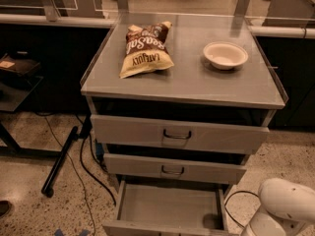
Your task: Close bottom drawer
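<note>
While the bottom drawer (pixel 167 206) stands pulled well out from under the bench's front edge, its grey floor lies open to view and its front panel is cut by the lower edge of the camera view. It is the lowest of 3 grey drawers. Above it the middle drawer (pixel 147 167) sits slightly forward of the frame, and the top drawer (pixel 138 132) juts out a little further, each with a small dark loop handle at its centre.

On the bench top (pixel 192 85) a chip bag (pixel 145 48) lies flat toward the left rear corner, its bottom end pointing at the front edge. 1 pale bowl (pixel 225 54) stands upright near the right rear corner, well apart from the bag.

Only a white rounded arm segment (pixel 283 208) shows, low on the floor beside the bench's front right corner, just right of the open drawer. The gripper lies outside the view, so I cannot tell its state.

A black cable (pixel 86 169) trails on the speckled floor by the front left corner.
</note>
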Robot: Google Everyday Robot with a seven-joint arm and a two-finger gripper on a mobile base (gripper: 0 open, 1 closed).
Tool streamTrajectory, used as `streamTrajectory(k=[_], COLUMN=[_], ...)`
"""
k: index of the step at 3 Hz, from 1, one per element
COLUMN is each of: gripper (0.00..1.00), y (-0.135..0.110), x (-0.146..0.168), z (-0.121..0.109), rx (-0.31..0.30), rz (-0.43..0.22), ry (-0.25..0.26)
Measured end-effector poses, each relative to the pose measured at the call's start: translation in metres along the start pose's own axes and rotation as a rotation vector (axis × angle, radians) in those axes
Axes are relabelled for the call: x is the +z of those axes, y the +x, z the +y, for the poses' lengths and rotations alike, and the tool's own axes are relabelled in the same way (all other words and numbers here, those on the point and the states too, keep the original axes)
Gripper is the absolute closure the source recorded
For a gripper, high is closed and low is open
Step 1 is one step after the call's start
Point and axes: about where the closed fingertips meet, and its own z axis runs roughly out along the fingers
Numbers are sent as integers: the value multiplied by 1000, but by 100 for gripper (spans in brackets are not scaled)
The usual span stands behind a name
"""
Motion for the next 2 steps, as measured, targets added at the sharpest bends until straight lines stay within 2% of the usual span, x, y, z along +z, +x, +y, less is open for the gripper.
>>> streamTrajectory(k=[1,2], gripper=[100,100], y=[1,1], x=[22,22], z=[-3,-3], rx=[20,20], rz=[7,7], ry=[-41,-41])
